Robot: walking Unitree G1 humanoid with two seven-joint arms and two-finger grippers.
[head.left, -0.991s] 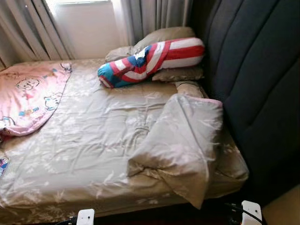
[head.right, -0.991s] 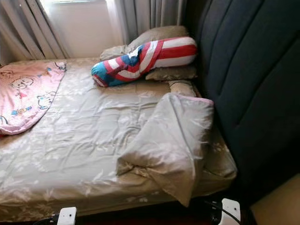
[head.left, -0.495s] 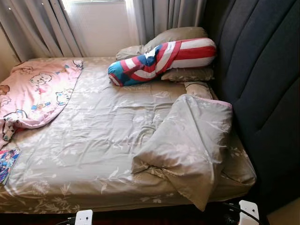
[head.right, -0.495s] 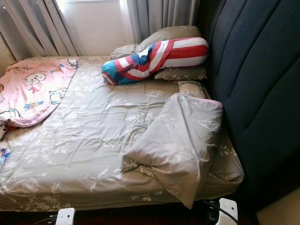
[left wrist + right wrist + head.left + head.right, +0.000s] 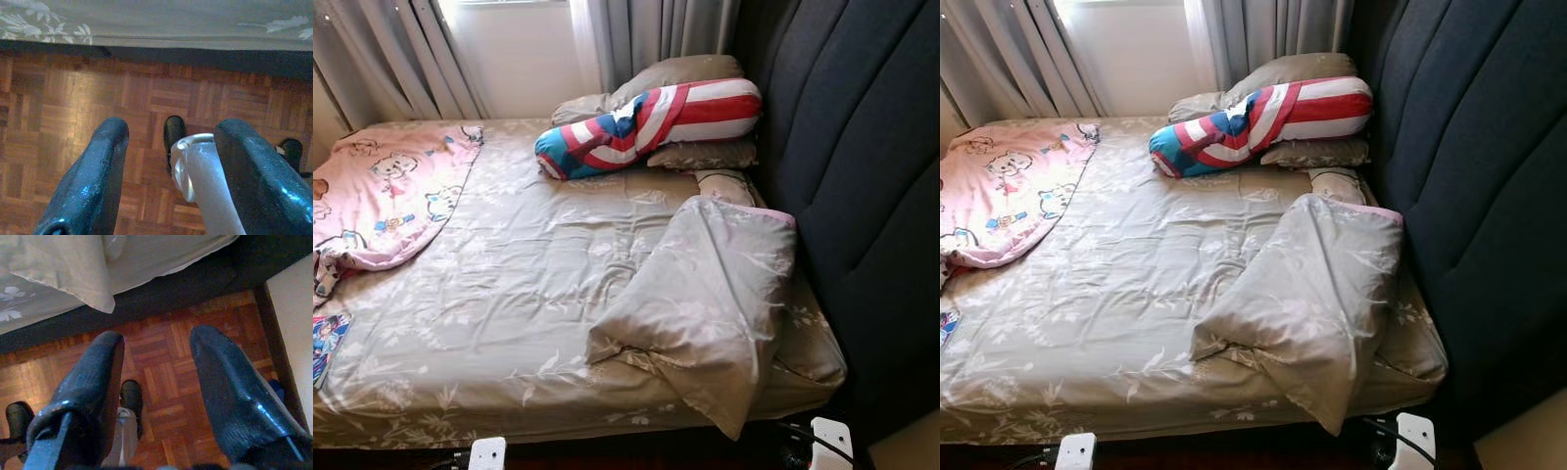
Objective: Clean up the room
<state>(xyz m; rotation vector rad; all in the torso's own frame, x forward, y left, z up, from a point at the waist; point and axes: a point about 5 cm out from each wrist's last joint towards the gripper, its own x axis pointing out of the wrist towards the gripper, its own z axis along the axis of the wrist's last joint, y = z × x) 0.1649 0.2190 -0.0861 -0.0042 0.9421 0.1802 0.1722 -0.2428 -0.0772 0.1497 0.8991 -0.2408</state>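
Bedding covers the bed point(image 5: 509, 294) in front of the robot: a smooth, slightly shiny taupe sheet printed with pale leaf sprigs, creased in shallow wrinkles across the middle. On its right side, against the headboard, a quilt point(image 5: 705, 304) of the same fabric lies folded into a thick, rumpled wedge whose lower corner hangs over the mattress edge. A pink cartoon-print blanket point(image 5: 382, 201) is bunched on the far left side. At the far end, a long bolster point(image 5: 651, 122) striped red, white and blue rests tilted on flat taupe pillows point(image 5: 675, 78). Padded dark headboard point(image 5: 862, 186) panels rise along the right, and grey pleated curtains point(image 5: 382, 59) hang behind. Both arms hang low over a wooden parquet floor point(image 5: 73, 103). The left gripper point(image 5: 168, 176) has its black fingers spread apart, holding nothing, and the right gripper point(image 5: 156, 382) is likewise parted and empty.
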